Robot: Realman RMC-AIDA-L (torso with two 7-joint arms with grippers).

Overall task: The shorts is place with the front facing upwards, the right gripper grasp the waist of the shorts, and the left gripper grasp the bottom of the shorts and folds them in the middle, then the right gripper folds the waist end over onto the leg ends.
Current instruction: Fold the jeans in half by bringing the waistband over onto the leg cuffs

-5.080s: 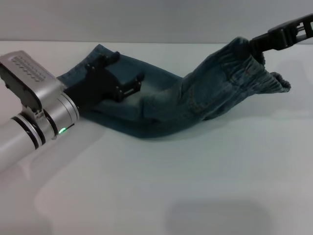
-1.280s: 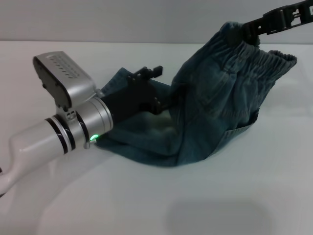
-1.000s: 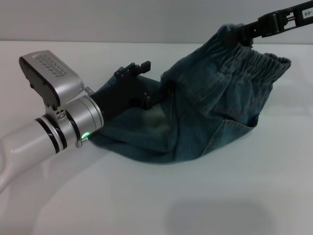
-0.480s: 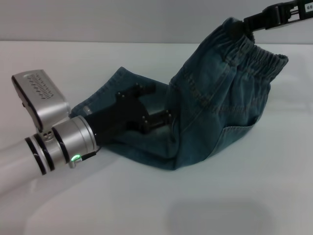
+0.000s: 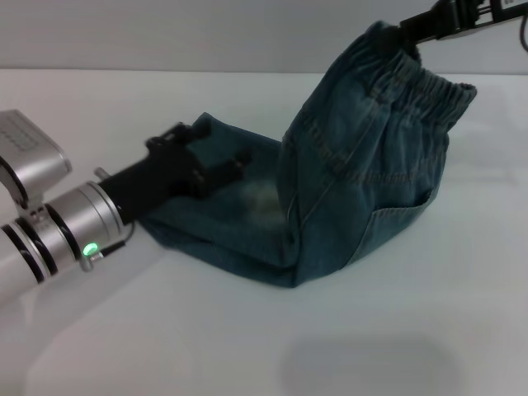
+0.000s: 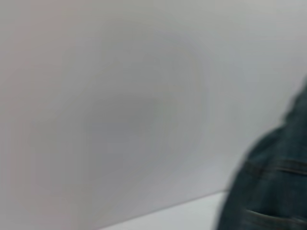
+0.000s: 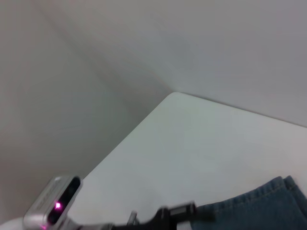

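Now the blue-green denim shorts (image 5: pixel 346 181) were held aloft, upper right, by the slim black right gripper (image 5: pixel 410 31) clenched on the ruffled waistband (image 5: pixel 421 78), ready for folding; the black claw-like left gripper (image 5: pixel 206 157) at centre left was open.

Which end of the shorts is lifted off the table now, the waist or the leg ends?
The waist: the right gripper holds its gathered band up in the air, while the leg ends lie flat by the left gripper.

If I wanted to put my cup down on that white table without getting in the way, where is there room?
The widest bare stretch of the table is the near strip in front of the shorts. Right of the shorts is also bare. The middle is crowded: the left hand hovers over the leg ends, while the right hand holds the waist up.
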